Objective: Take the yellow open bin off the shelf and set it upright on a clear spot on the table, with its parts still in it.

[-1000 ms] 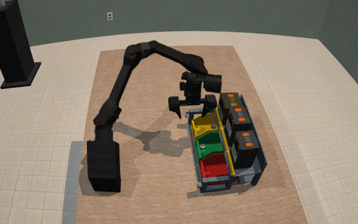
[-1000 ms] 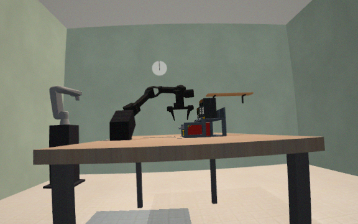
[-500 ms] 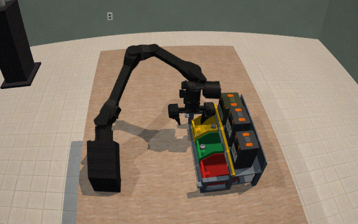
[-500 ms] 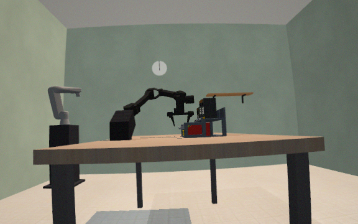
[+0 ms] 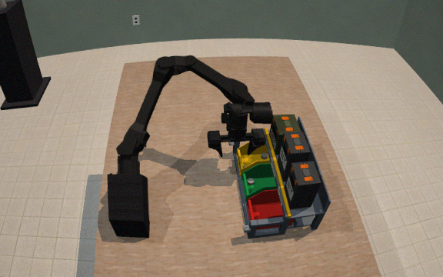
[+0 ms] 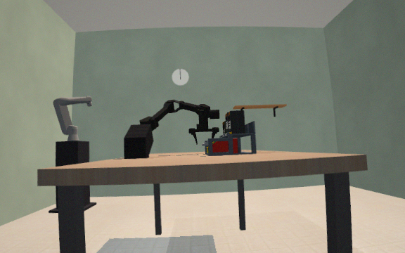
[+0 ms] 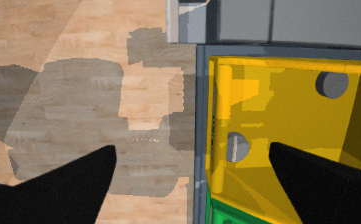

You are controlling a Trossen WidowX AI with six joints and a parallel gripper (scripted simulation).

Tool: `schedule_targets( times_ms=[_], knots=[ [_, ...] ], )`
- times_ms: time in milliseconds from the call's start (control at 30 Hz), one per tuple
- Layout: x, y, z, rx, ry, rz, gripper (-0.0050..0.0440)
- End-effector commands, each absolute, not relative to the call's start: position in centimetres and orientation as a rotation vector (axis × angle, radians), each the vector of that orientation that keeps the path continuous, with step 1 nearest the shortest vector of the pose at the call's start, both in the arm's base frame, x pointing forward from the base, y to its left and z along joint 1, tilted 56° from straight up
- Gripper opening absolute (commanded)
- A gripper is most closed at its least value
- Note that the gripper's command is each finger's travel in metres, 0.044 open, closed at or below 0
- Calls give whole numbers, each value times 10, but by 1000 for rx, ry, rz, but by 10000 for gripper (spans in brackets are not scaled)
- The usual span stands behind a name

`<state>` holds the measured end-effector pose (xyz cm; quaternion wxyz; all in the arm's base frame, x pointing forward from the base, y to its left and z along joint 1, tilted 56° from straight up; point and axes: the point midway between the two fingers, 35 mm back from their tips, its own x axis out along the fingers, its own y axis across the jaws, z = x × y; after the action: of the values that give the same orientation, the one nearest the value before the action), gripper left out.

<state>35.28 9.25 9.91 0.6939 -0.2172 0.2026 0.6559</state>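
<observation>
The yellow open bin [image 5: 254, 155] sits at the far end of the shelf's lower row [image 5: 279, 181], next to a green bin [image 5: 260, 178]. In the wrist view the yellow bin [image 7: 281, 130] holds two grey round parts, one by its front wall [image 7: 237, 146] and one toward the back [image 7: 332, 84]. My gripper [image 5: 237, 148] [image 7: 193, 151] is open and empty, pointing down just above the bin. It straddles the bin's front wall: one finger is over the table and the other over the bin's inside. The gripper also shows in the exterior view [image 6: 204, 135].
A red bin [image 5: 265, 208] sits beyond the green one at the near end of the row. Several dark boxes with orange labels [image 5: 298, 169] fill the shelf's upper row behind the bins. My arm's base [image 5: 127, 204] stands at the table's left side.
</observation>
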Motion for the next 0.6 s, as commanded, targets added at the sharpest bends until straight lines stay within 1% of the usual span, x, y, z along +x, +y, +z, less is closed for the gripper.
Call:
schedule_targets(
  times_ms=[0, 567],
  knots=[
    [354, 91, 105, -496, 441, 1458, 440],
    [354, 85, 109, -495, 442, 1457, 440]
  ],
)
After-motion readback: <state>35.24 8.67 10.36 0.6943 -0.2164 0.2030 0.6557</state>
